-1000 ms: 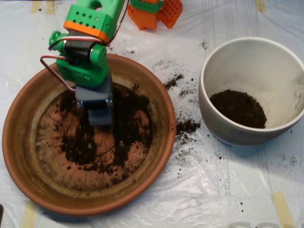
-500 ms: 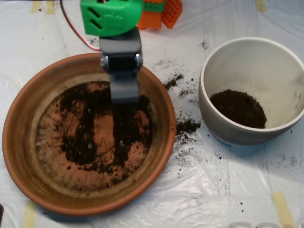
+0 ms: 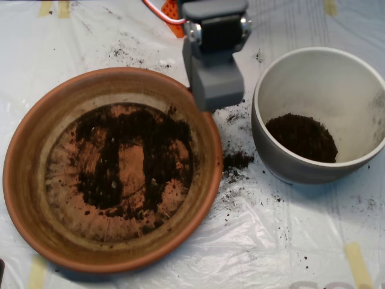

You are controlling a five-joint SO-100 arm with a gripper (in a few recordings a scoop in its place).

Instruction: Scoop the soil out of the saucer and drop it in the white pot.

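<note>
We count one saucer (image 3: 36,174) holding thin soil (image 3: 162,141), one white pot (image 3: 319,114) right with one soil mound, one grey scoop (image 3: 216,89) between them, its halves pressed together, over spilled crumbs (image 3: 236,160).

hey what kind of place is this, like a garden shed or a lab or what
Probably an indoor robot test bench set up for potting: a table under clear plastic sheeting taped down, a terracotta saucer of soil, a white pot, and a grey scoop.
</note>
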